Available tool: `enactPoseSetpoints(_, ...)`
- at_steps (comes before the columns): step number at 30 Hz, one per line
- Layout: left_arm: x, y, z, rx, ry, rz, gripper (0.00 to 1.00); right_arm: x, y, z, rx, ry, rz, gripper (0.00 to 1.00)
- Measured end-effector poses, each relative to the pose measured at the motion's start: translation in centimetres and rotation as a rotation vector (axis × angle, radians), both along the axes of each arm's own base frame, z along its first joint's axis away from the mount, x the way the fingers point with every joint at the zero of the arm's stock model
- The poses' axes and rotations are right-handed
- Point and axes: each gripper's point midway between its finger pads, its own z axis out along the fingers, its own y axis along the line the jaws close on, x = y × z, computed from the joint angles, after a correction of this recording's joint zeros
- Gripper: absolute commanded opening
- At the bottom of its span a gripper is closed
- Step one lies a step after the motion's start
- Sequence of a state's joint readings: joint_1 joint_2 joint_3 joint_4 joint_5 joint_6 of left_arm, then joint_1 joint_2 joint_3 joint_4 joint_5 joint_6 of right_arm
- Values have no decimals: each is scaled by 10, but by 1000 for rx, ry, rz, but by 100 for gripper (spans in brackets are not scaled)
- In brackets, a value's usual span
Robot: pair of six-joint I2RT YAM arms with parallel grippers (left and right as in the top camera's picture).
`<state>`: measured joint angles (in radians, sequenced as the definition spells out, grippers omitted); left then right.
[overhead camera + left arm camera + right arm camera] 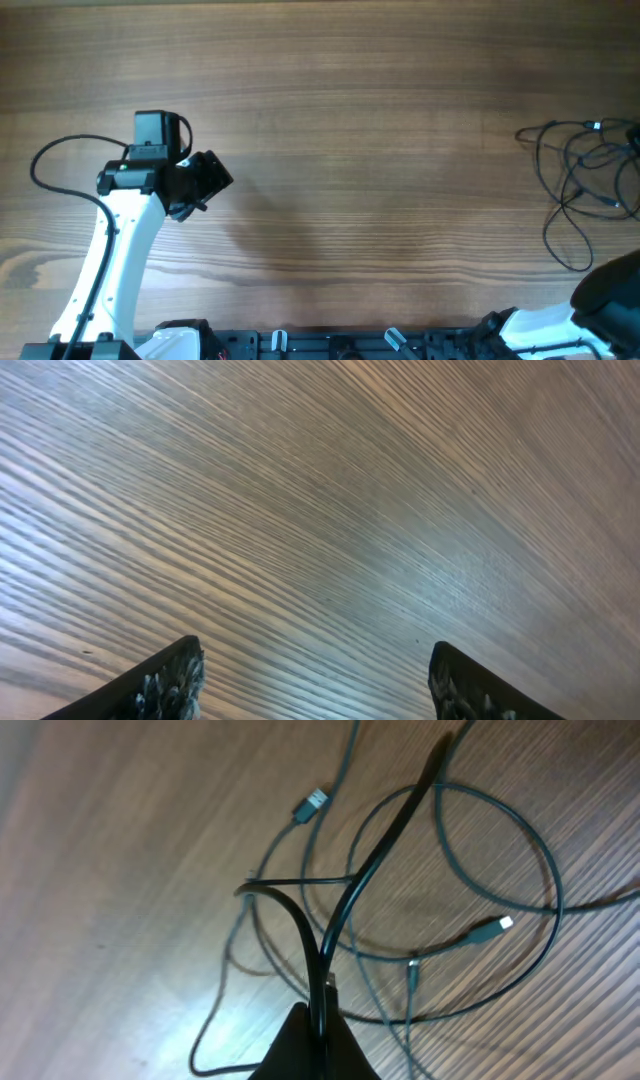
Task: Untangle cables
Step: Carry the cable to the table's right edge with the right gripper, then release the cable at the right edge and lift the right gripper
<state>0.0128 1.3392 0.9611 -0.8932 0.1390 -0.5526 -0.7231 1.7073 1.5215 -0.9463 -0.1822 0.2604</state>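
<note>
The cables point(585, 175) lie as a loose tangle of thin black cords at the far right edge of the table. In the right wrist view they spread in overlapping loops point(450, 880), with silvery plug ends point(312, 802) showing. My right gripper point(320, 1020) is shut on two black cable strands that rise from between its fingertips and fork apart above them. My left gripper point(205, 180) hovers over bare wood at the left, far from the cables. Its jaws point(315, 680) stand open with nothing between the fingertips point(172, 678).
The wooden table point(360, 130) stretches wide between the two arms. The right arm point(610, 290) sits at the bottom right corner, just below the tangle. A thick black robot cable point(60, 150) loops out beside the left arm. The arm bases line the front edge.
</note>
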Motion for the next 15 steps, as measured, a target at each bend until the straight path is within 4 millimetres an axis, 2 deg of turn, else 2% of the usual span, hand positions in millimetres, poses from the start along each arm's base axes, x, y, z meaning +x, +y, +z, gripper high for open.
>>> enactPoseSetpoints(3, 0, -4, 0, 0, 0, -15, 74, 2, -1, -9, -21, 37, 19, 5)
enactPoseSetpoints(4, 0, -6, 0, 0, 0, -21, 74, 3, -1, -13, -30, 56, 24, 8)
enactPoseSetpoints(6, -1, -8, 0, 0, 0, -27, 74, 5, 0, -21, -41, 86, 37, 33)
enactPoseSetpoints(7, -1, -8, 0, 0, 0, -28, 74, 6, 1, -25, -42, 98, 38, 39)
enactPoseSetpoints(8, -1, -8, 0, 0, 0, -30, 74, 7, 1, -29, -47, 114, 47, 54)
enactPoseSetpoints(10, -1, -9, 0, 0, 0, -31, 74, 9, 2, -36, -47, 131, 57, 72)
enactPoseSetpoints(11, -1, -9, 0, 0, 0, -31, 74, 12, 2, -38, -48, 130, 63, 77)
enactPoseSetpoints(15, -1, -9, 0, 0, 0, -31, 74, 23, 6, -40, -21, 84, 88, 79)
